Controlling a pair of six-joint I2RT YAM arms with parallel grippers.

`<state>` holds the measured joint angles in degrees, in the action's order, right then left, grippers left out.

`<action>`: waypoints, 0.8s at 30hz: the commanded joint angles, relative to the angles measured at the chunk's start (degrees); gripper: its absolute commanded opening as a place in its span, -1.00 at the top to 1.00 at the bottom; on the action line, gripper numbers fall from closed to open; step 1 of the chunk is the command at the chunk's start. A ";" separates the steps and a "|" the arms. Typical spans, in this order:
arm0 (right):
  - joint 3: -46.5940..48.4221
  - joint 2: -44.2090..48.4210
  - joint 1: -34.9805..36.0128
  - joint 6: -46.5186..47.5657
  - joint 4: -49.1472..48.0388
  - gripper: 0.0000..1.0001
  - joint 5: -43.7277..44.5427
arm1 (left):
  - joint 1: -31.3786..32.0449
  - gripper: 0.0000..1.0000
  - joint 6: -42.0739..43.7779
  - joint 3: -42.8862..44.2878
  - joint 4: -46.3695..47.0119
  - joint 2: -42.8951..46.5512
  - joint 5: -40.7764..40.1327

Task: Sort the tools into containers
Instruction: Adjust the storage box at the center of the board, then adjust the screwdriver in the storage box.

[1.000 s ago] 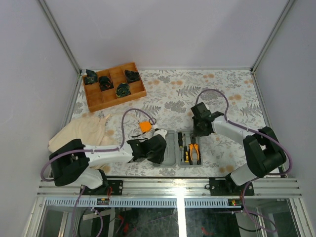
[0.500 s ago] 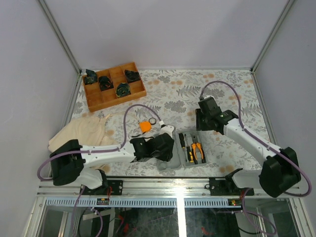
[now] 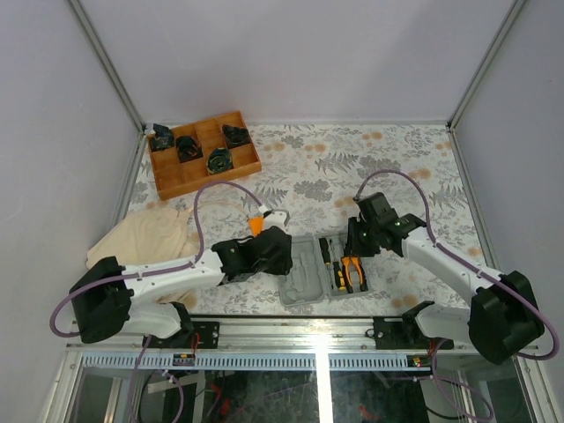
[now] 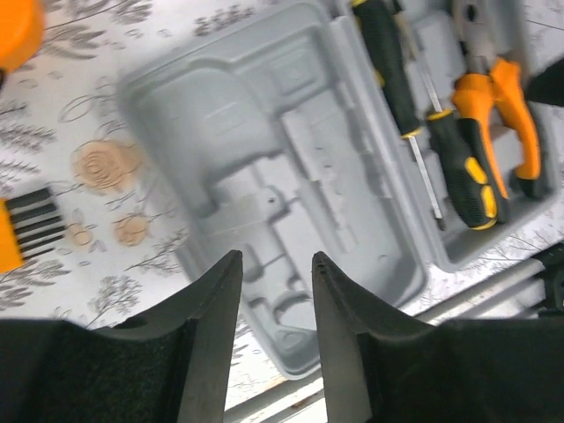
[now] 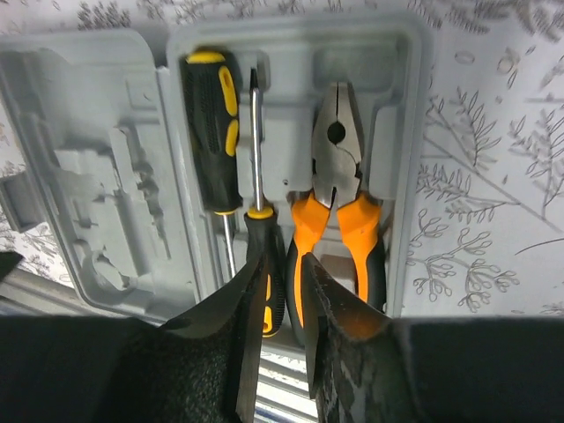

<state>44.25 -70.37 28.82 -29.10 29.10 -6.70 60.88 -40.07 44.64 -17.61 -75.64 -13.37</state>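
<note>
The grey case lies open near the front edge. Its left half point(image 3: 302, 280) point(image 4: 264, 159) is empty and sits skewed. The right half point(image 5: 401, 132) holds two black-and-yellow screwdrivers point(image 3: 330, 260) point(image 5: 211, 123) and orange-handled pliers point(image 3: 352, 269) point(image 5: 339, 167). My left gripper point(image 3: 275, 251) point(image 4: 275, 264) hangs open over the left edge of the empty half, nothing between its fingers. My right gripper point(image 3: 359, 240) point(image 5: 284, 256) hovers over the tool handles, jaws narrowly apart around nothing. An orange tape measure point(image 3: 256, 226) point(image 4: 18, 31) rests on the cloth-patterned table behind the left gripper.
A brown wooden divided tray point(image 3: 181, 181) with black parts stands at the back left. A beige cloth point(image 3: 145, 238) lies at the left. An orange-and-black striped piece point(image 4: 22, 231) sits at the left wrist view's edge. The metal rail point(image 3: 308, 330) runs along the front.
The case's left half has swung down flat and skewed. My left gripper rose. My right gripper came nearer and higher over the tools and narrowed its jaws.
</note>
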 commanded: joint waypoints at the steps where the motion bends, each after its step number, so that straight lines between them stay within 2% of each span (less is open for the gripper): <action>1: -3.23 1.86 0.42 -3.35 -4.52 0.44 -5.27 | -2.49 0.24 -1.01 -3.41 -0.31 2.55 -0.74; 5: -5.91 0.86 1.60 -4.67 -8.27 0.45 -7.66 | -3.31 0.23 -0.65 -4.97 0.03 1.94 -0.37; 19: -3.99 -5.92 6.63 -4.56 -7.38 0.47 1.46 | -3.42 0.23 -2.14 -7.81 2.25 1.37 0.59; 22: -3.76 -7.36 7.30 -4.63 -6.39 0.52 3.18 | -3.43 0.23 -2.54 -8.33 2.61 1.12 0.62; 24: -3.29 -8.23 8.00 -4.93 -5.01 0.64 5.13 | -3.46 0.23 -2.62 -8.51 2.96 0.73 0.77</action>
<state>39.24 -76.69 35.40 -33.56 22.26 -7.53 57.58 -41.28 37.52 -16.99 -74.04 -13.13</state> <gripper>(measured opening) 0.231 0.383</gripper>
